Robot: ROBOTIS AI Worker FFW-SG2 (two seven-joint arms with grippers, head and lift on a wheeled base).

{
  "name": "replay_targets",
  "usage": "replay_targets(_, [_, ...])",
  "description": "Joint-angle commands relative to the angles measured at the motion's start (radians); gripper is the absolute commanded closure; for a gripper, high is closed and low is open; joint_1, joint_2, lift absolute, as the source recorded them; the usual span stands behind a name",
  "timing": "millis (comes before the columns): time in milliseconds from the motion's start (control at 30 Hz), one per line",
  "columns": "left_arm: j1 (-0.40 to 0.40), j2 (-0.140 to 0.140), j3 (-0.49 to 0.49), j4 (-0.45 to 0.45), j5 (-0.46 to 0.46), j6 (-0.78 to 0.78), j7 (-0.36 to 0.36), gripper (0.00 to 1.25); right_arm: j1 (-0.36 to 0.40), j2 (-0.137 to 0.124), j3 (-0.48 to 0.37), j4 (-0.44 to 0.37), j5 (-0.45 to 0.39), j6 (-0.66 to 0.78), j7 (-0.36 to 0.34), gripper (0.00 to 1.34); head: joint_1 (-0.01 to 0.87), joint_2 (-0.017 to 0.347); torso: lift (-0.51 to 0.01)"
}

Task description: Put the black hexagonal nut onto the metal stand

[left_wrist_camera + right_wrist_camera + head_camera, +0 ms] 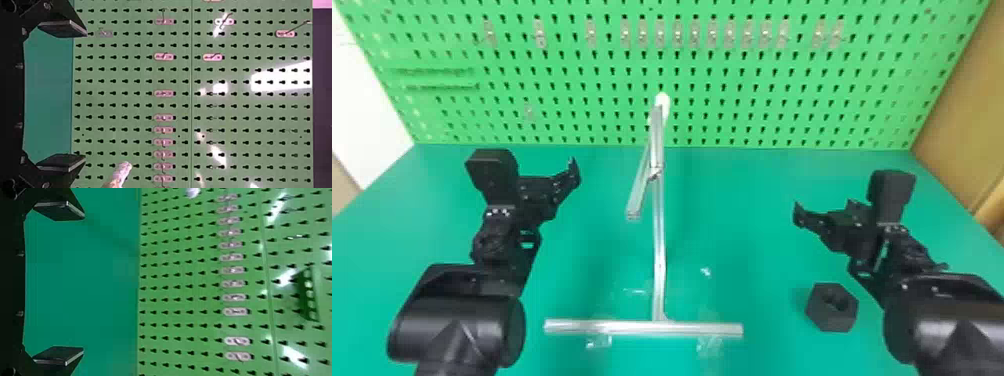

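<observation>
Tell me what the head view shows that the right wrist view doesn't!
Head view: the nut, the stand's bottom bar and the left arm.
Right wrist view: a green holder with round holes, by the pegboard.
Both: the right gripper, table, pegboard, clips and what looks like the stand's white tip.

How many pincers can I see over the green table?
2: the left pincer, open, to the left of the metal stand, and the right pincer, also open, to its right, on the black hexagonal nut's side.
</observation>
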Motion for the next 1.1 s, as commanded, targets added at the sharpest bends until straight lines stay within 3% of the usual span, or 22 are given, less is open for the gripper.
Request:
replay_targets(0, [0.001, 0.000, 0.000, 0.000, 0.001, 0.000, 0.000, 0.16, 0.010, -0.009, -0.013, 0.000, 0.035, 0.054, 0.009, 0.10, 0.693, 0.081, -0.001])
replay_targets(333, [0.002, 0.000, 0.000, 0.000, 0.003, 0.000, 0.000, 0.16, 0.021, -0.023, -0.048, 0.048, 0.083, 0.086, 0.051, 0.10, 0.693, 0.081, -0.001])
replay_targets(667, [0.005, 0.000, 0.004, 0.000, 0.003, -0.002, 0.000, 0.16, 0.045, -0.020, -0.074, 0.061, 0.123, 0.126, 0.053, 0.11, 0.693, 0.081, -0.001])
replay_targets(1067, [0.008, 0.000, 0.007, 0.000, 0.004, -0.003, 0.000, 0.16, 0.082, -0.014, -0.122, 0.061, 0.150, 0.210, 0.116, 0.11, 0.693, 0.081, -0.001])
